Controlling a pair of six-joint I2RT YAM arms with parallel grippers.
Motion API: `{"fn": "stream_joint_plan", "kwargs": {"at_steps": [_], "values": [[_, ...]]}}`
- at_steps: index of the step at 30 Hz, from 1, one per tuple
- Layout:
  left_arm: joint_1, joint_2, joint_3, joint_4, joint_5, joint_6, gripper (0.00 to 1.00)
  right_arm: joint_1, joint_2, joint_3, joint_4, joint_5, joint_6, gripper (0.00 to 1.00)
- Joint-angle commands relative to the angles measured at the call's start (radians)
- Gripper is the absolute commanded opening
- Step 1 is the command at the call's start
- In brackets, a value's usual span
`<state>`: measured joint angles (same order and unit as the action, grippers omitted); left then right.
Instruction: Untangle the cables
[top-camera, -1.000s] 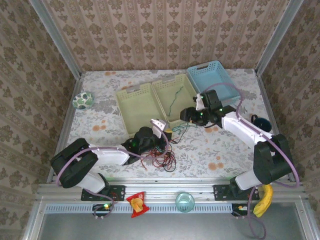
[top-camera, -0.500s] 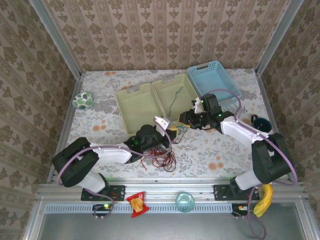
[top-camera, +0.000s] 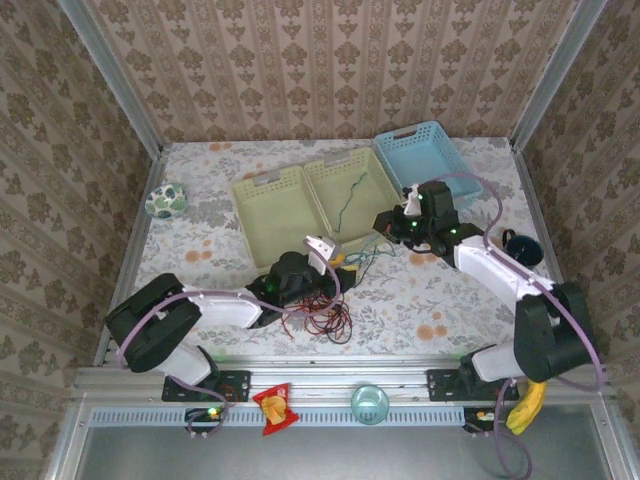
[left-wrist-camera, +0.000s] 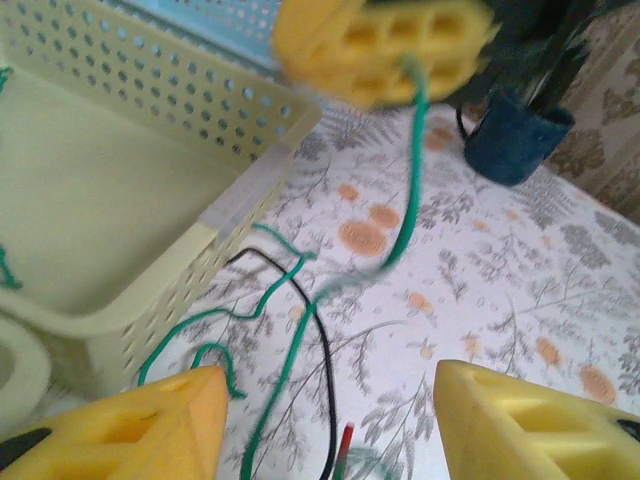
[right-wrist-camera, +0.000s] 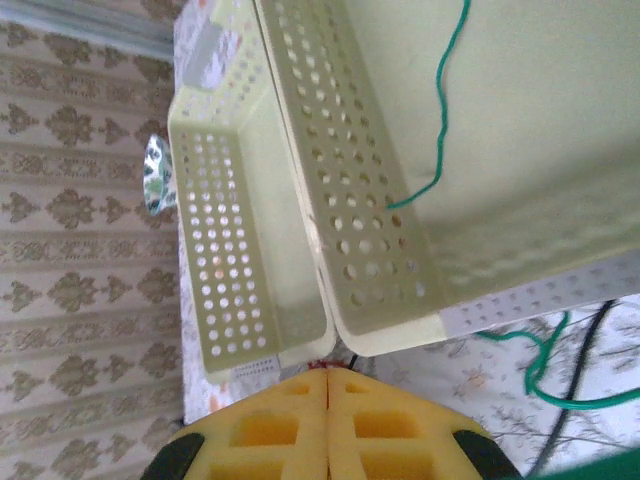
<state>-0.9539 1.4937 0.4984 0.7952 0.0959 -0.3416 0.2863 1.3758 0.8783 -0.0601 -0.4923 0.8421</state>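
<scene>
Right jaws pinch the green cable (left-wrist-camera: 413, 160), dangling thin and kinked.

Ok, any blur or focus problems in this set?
Left wrist: the right gripper and the green cable hanging from it are smeared. Right wrist: yellow basket crisp, its near wall soft. Top external: even light, sharp.

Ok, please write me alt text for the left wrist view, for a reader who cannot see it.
A green cable rises from the floral table into the shut right claw at the top. Below, the left claw stands open, a black cable between its pads, a pale yellow basket at left.
</scene>
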Motion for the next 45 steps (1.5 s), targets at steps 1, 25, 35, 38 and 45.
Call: {"fn": "stream_joint_plan", "kwargs": {"at_steps": [1,25,35,38,45], "values": [[0.005,-0.069,-0.03,-0.064,-0.034,0.004,0.57,-0.007,-0.065,0.019,-0.094,0.119,-0.074,0.0],[0.023,-0.264,-0.106,-0.093,-0.142,0.014,0.69,-0.071,0.281,0.447,-0.029,0.216,-0.15,0.0],[0.035,-0.254,-0.086,-0.152,-0.145,0.021,0.7,-0.047,0.591,0.653,-0.148,0.171,-0.152,0.07],[0.035,-0.236,-0.076,-0.155,-0.142,0.027,0.7,-0.039,0.593,0.645,-0.166,0.152,-0.147,0.49],[0.028,-0.182,-0.05,-0.141,-0.14,0.028,0.7,-0.041,0.417,0.518,-0.181,0.269,-0.161,0.64]]}}
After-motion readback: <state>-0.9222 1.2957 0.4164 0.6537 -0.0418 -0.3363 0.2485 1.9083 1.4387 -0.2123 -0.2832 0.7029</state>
